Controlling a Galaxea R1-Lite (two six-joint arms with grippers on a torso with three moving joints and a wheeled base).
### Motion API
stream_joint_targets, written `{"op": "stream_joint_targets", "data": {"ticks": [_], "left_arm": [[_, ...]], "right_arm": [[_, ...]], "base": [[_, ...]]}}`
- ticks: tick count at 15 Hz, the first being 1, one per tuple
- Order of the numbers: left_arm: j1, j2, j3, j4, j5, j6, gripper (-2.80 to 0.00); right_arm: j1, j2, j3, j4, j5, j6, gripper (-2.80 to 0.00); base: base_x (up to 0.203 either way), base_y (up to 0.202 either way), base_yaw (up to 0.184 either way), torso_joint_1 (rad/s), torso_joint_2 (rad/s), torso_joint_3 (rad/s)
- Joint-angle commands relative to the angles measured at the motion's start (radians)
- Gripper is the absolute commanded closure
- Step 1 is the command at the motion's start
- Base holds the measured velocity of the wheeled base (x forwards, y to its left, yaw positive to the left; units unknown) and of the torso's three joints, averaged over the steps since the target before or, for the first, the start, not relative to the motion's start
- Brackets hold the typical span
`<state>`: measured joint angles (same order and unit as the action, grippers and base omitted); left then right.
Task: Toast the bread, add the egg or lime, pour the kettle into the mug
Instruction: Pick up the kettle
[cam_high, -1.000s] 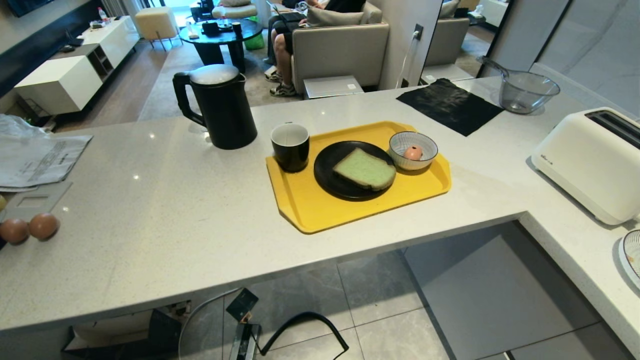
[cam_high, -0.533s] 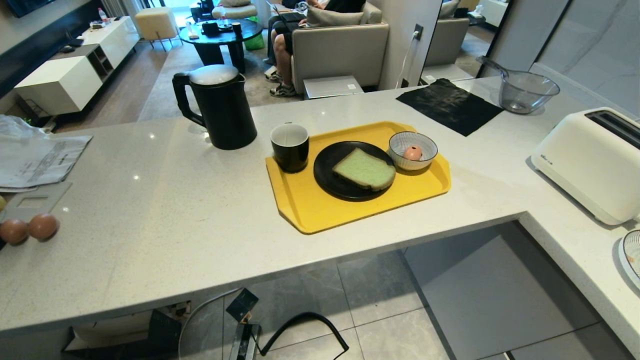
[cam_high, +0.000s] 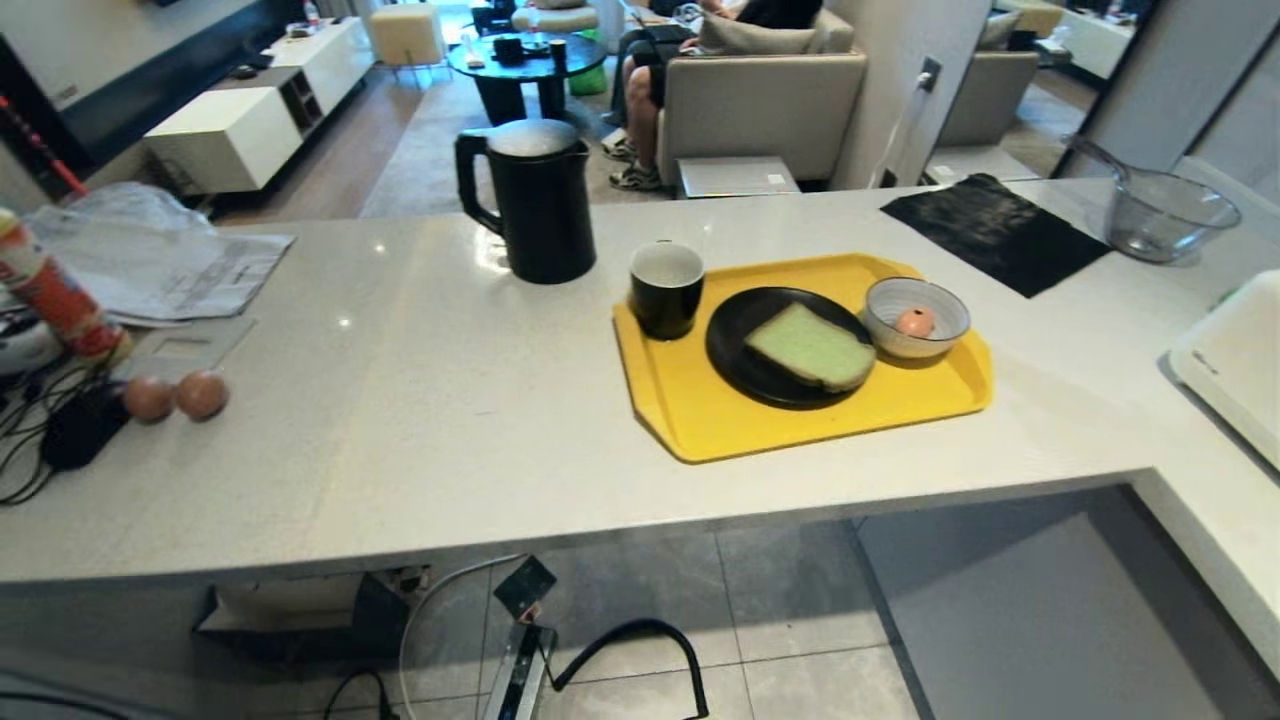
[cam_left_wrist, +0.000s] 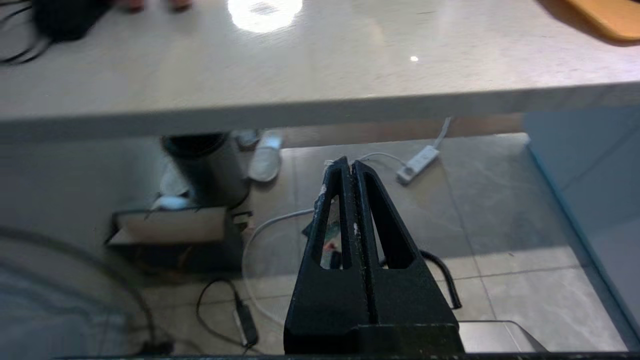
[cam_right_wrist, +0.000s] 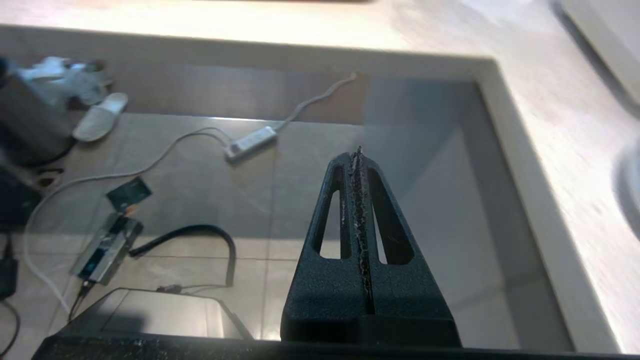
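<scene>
The bread (cam_high: 812, 346), pale green with a brown crust, lies on a black plate (cam_high: 735, 345) on a yellow tray (cam_high: 700, 420). The pink egg (cam_high: 914, 322) rests in a striped bowl (cam_high: 885, 340) at the tray's right. The black mug (cam_high: 667, 290) stands at the tray's left corner, and the black kettle (cam_high: 545, 205) is behind it on the counter. The white toaster (cam_high: 1235, 360) is cut off at the right edge. The lime is out of view. My left gripper (cam_left_wrist: 348, 167) and right gripper (cam_right_wrist: 358, 155) are shut and empty, low before the counter's edge, over the floor.
Two brown eggs (cam_high: 175, 396), cables (cam_high: 40, 440), a red can (cam_high: 50, 295) and papers (cam_high: 170, 270) sit at the counter's left. A black cloth (cam_high: 995, 235) and glass bowl (cam_high: 1165, 215) lie far right. A seated person (cam_high: 650, 90) is beyond. Cords (cam_right_wrist: 200, 235) run over the floor.
The whole head picture has shifted to the right, so the camera has moved; more of the counter's left end shows, less of the toaster. Nothing on the counter has moved.
</scene>
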<state>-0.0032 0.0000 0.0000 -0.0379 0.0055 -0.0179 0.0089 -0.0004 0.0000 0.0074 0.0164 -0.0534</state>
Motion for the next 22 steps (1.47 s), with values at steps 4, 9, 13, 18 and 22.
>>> {"op": "stream_joint_targets", "data": {"ticks": [4, 9, 13, 18, 22], "left_arm": [[0.0, 0.0, 0.014, 0.0, 0.001, 0.0, 0.0], [0.0, 0.0, 0.014, 0.0, 0.001, 0.0, 0.0], [0.0, 0.0, 0.014, 0.0, 0.001, 0.0, 0.0], [0.0, 0.0, 0.014, 0.0, 0.001, 0.0, 0.0], [0.0, 0.0, 0.014, 0.0, 0.001, 0.0, 0.0]], "right_arm": [[0.0, 0.0, 0.001, 0.0, -0.001, 0.001, 0.0], [-0.001, 0.0, 0.001, 0.0, -0.001, 0.003, 0.0], [0.0, 0.0, 0.001, 0.0, -0.002, 0.003, 0.0], [0.0, 0.0, 0.002, 0.0, -0.003, 0.003, 0.0], [0.0, 0.0, 0.0, 0.0, -0.002, 0.003, 0.0]], "base": [[-0.002, -0.009, 0.197, 0.001, 0.0, 0.005], [0.001, -0.001, 0.034, 0.002, 0.0, 0.001], [0.0, 0.0, 0.0, 0.0, 0.0, 0.0], [0.0, 0.0, 0.0, 0.0, 0.0, 0.0], [0.0, 0.0, 0.0, 0.0, 0.0, 0.0]]}}
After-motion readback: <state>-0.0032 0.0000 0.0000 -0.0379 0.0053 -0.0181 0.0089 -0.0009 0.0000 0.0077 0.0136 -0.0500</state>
